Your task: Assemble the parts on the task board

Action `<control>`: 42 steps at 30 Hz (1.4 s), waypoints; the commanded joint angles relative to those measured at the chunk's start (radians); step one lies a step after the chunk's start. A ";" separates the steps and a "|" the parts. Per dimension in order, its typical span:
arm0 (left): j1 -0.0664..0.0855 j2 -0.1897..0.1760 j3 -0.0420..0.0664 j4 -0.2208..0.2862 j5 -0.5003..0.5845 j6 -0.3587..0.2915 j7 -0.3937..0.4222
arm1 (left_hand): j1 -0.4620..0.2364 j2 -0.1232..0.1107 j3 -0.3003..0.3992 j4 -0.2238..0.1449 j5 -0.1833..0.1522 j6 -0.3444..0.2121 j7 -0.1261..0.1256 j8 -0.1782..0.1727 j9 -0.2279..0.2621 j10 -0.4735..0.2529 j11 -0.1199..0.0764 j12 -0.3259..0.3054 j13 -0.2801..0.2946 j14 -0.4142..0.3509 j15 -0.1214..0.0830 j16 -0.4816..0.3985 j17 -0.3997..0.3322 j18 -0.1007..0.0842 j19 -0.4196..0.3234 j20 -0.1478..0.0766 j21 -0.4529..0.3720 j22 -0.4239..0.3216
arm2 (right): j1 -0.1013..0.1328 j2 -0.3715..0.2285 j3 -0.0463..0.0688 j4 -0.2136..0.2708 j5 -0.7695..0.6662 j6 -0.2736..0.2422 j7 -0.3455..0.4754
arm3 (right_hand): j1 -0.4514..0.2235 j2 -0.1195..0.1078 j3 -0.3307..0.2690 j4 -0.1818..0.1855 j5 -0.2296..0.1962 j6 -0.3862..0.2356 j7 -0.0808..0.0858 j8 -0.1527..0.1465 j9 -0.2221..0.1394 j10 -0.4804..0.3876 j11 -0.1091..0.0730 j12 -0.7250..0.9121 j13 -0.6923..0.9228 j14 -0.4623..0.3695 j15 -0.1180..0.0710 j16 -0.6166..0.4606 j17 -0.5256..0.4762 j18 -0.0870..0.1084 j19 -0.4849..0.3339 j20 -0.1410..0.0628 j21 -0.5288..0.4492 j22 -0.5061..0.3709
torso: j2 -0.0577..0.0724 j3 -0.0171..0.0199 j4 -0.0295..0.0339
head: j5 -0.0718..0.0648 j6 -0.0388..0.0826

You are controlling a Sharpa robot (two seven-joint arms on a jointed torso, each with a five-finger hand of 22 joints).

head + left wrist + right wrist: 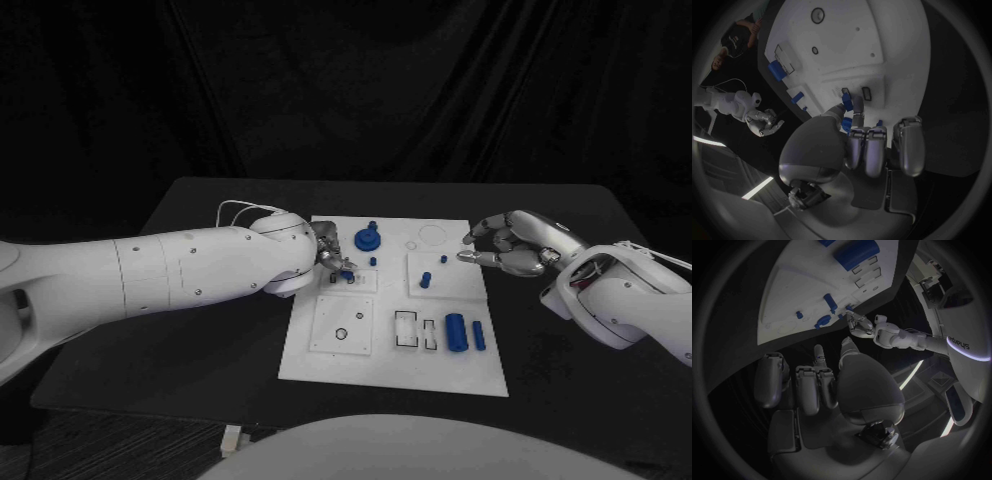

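Note:
The white task board (387, 362) lies mid-table. My left hand (320, 260) reaches over its left side and pinches a small blue part (847, 104) between thumb and finger, just above two small rectangular slots (866, 93). My right hand (508, 246) hovers at the board's right edge, its fingers curled in with nothing in them. A round blue part with a peg (369, 238) stands at the board's far middle, with three small blue pegs (427, 280) nearer. A blue cylinder (456, 331) and a thinner blue bar (479, 335) lie at the near right.
The black table (216, 330) extends on both sides of the board. Open rectangular recesses (408, 325) and a round recess (342, 335) sit in the board's near half. A dark curtain closes off the back.

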 commanded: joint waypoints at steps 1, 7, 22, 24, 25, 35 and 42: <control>-0.003 0.002 0.000 0.002 0.000 0.016 0.005 | -0.008 -0.001 -0.001 0.007 -0.005 -0.008 0.003 0.002 -0.001 0.103 -0.006 0.004 0.263 0.104 -0.003 0.003 0.263 -0.008 0.024 0.002 -0.003 0.202 | -0.003 -0.001 0.001 0.000 -0.001 -0.013 0.000 | 0.012 0.000 -0.005 -0.004 0.006 0.007 -0.003 0.003 -0.001 0.106 0.009 0.004 0.263 0.093 0.006 -0.006 0.223 0.020 -0.006 -0.001 -0.002 0.174 | 0.000 0.0000 -0.0001 | 0.000 0.000; -0.003 0.003 0.000 0.003 0.000 0.022 0.003 | -0.012 -0.002 -0.005 0.013 -0.011 -0.008 0.003 0.002 0.000 0.103 -0.005 0.004 0.263 0.104 -0.003 0.003 0.263 -0.008 0.023 0.002 -0.004 0.201 | -0.003 0.000 0.001 -0.001 -0.001 -0.011 -0.001 | 0.012 0.000 -0.005 -0.004 0.006 0.007 -0.003 0.003 -0.001 0.106 0.009 0.004 0.263 0.093 0.006 -0.006 0.223 0.020 -0.006 -0.001 -0.002 0.174 | 0.000 0.0001 0.0001 | 0.001 0.000; -0.003 -0.002 0.000 0.013 0.000 0.020 0.005 | 0.004 -0.003 -0.004 0.009 -0.005 -0.010 0.001 0.003 0.001 0.103 -0.007 0.004 0.263 0.104 -0.003 0.003 0.263 -0.007 0.022 0.002 -0.009 0.200 | -0.003 0.001 0.001 -0.003 -0.001 -0.010 -0.002 | 0.014 0.000 -0.006 -0.003 0.006 0.008 -0.002 0.002 -0.002 0.106 0.009 0.004 0.263 0.093 0.006 -0.005 0.224 0.020 -0.007 -0.001 -0.003 0.174 | 0.000 -0.0001 -0.0001 | 0.004 0.000; -0.003 -0.003 0.000 0.015 0.000 0.015 0.007 | 0.011 -0.004 -0.003 0.007 -0.001 -0.009 0.000 0.003 0.002 0.103 -0.007 0.004 0.263 0.104 -0.004 0.003 0.263 -0.007 0.022 0.002 -0.010 0.200 | -0.003 0.001 0.001 -0.003 -0.001 -0.010 -0.002 | 0.014 0.000 -0.006 -0.003 0.006 0.008 -0.002 0.002 -0.002 0.106 0.009 0.004 0.263 0.093 0.006 -0.005 0.224 0.020 -0.007 -0.001 -0.003 0.174 | 0.000 0.0000 0.0000 | 0.004 0.000; -0.003 -0.004 0.000 0.016 0.000 0.011 0.009 | 0.015 -0.004 -0.002 0.006 0.001 -0.009 0.000 0.004 0.002 0.103 -0.007 0.004 0.263 0.104 -0.004 0.003 0.263 -0.007 0.022 0.002 -0.009 0.201 | -0.003 0.002 0.001 -0.003 -0.001 -0.010 -0.002 | 0.014 0.000 -0.006 -0.003 0.006 0.008 -0.002 0.002 -0.002 0.106 0.009 0.004 0.263 0.093 0.006 -0.005 0.224 0.020 -0.007 -0.001 -0.003 0.174 | 0.000 0.0000 0.0001 | 0.004 0.000; -0.003 -0.009 0.000 0.024 0.000 -0.012 0.017 | 0.055 -0.012 0.006 -0.013 0.048 -0.006 -0.005 0.012 0.009 0.103 -0.012 0.004 0.263 0.104 -0.008 0.003 0.263 -0.007 0.024 -0.002 -0.008 0.202 | -0.003 0.003 0.001 -0.005 -0.001 -0.009 -0.003 | 0.015 0.000 -0.006 -0.003 0.006 0.008 -0.002 0.002 -0.002 0.106 0.009 0.004 0.263 0.093 0.006 -0.006 0.223 0.020 -0.006 0.000 -0.002 0.174 | 0.000 -0.0001 0.0002 | 0.005 0.000; -0.003 -0.010 0.000 0.022 0.000 -0.016 0.018 | 0.081 -0.022 0.013 -0.029 0.089 0.009 -0.014 0.035 0.027 0.103 -0.020 0.004 0.263 0.104 -0.014 0.003 0.263 -0.008 0.026 -0.007 -0.006 0.203 | -0.003 0.003 0.001 -0.007 -0.001 -0.008 -0.003 | 0.016 0.000 -0.007 -0.003 0.007 0.008 -0.002 0.002 -0.002 0.106 0.009 0.004 0.263 0.093 0.007 -0.006 0.223 0.020 -0.006 0.000 -0.002 0.174 | 0.000 -0.0001 0.0003 | 0.005 0.000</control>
